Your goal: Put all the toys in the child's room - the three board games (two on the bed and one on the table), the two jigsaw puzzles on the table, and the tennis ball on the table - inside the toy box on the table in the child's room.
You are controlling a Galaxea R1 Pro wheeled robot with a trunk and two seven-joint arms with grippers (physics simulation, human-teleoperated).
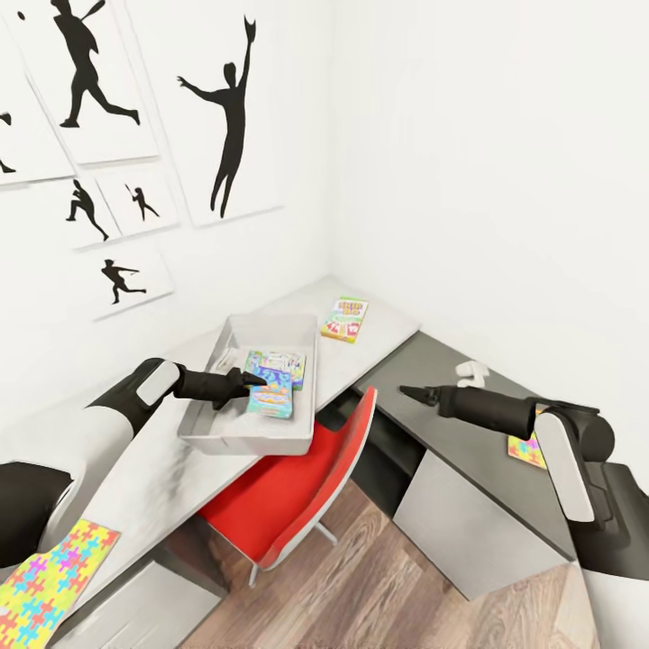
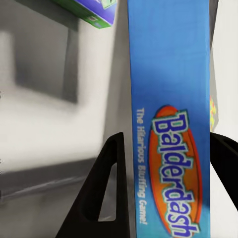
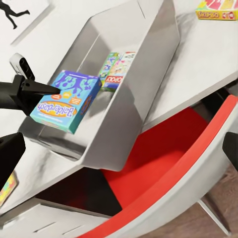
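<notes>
Nearest me, at my lower left, one jigsaw puzzle (image 1: 50,577) lies flat on the near end of the pale table (image 1: 171,469). Just past it my left pincer (image 1: 255,380) reaches over the toy box (image 1: 297,434), and I've got a blue Balderdash box (image 1: 271,397) clamped between the fingers (image 2: 106,193), held above the bin's near half. In my left wrist view the blue side with its lettering runs right between my two black fingers. Under it, flat on the bin's floor toward the far side, sits another game (image 3: 115,70), edge lettering showing the end of the name Monopoly. Beyond the bin, far right on the pale top, a Skip-Bo game (image 1: 345,319) lies alone, well apart from the bin.

Red chair (image 1: 293,491) is tucked under the table's edge, right below the bin. Over on my right, my other pincer (image 1: 407,392) hovers above the dark table (image 1: 469,451) holding nothing, its tips wide apart. A second puzzle (image 1: 525,449) peeks out behind that arm, and a small white object (image 1: 470,370) rests on the dark top farther back.
</notes>
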